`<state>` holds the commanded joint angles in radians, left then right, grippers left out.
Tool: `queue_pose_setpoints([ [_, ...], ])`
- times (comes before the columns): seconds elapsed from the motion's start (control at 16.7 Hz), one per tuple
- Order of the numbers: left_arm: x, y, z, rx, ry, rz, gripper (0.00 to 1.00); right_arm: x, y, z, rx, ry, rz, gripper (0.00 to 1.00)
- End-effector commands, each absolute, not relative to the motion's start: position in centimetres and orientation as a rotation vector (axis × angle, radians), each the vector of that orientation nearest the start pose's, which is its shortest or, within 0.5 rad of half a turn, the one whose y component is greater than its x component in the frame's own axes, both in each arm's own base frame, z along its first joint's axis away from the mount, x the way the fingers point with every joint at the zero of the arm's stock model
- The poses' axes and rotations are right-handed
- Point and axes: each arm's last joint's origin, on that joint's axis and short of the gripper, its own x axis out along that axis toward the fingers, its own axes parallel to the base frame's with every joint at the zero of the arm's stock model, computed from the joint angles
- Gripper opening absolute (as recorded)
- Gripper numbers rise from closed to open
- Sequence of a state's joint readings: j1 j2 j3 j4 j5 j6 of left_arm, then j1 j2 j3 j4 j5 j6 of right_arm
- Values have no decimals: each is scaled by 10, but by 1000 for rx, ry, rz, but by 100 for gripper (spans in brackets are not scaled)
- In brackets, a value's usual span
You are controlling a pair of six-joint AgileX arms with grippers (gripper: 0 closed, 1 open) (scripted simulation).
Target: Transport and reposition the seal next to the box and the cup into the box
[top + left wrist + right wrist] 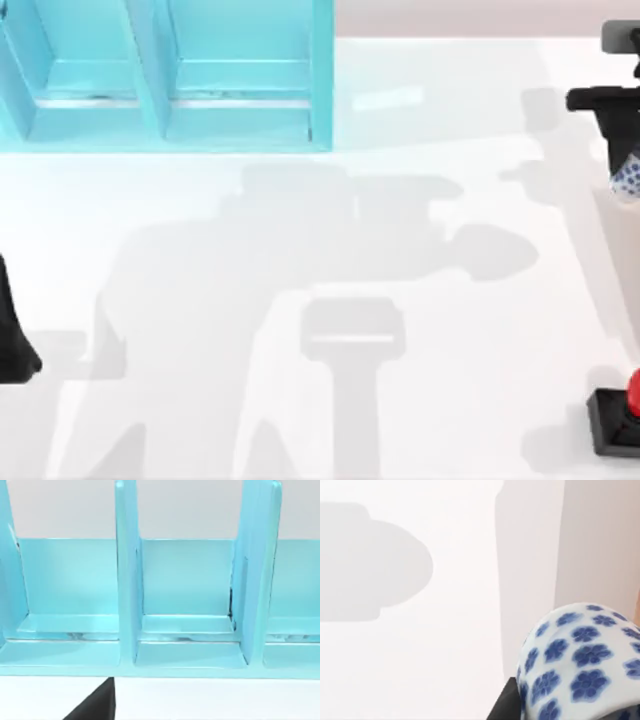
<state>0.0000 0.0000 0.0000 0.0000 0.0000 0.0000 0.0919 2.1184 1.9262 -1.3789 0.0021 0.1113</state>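
The white worktop (300,250) carries the blue box (170,80) at its far left, open compartments side by side. My right arm's jaws (622,170) at the right edge grip the cup (580,665); whether my left arm's jaws (15,350), at the left edge, are parted I cannot tell. The seal (620,415) stands at the near right corner, well apart from the box.

Matte black arm links, left arm (14,335) and right arm (612,105).
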Motion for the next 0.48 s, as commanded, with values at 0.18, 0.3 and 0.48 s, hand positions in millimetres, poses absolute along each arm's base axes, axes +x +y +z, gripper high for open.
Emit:
queue_pose_setpoints([
  [0.18,106,-1,160,0,0,0,100,413,42,240,9,1570,-8,0],
  [0.3,106,-1,160,0,0,0,100,413,44,238,6,1573,-7,0],
  [0.48,106,-1,160,0,0,0,100,405,42,244,0,1553,3,0],
])
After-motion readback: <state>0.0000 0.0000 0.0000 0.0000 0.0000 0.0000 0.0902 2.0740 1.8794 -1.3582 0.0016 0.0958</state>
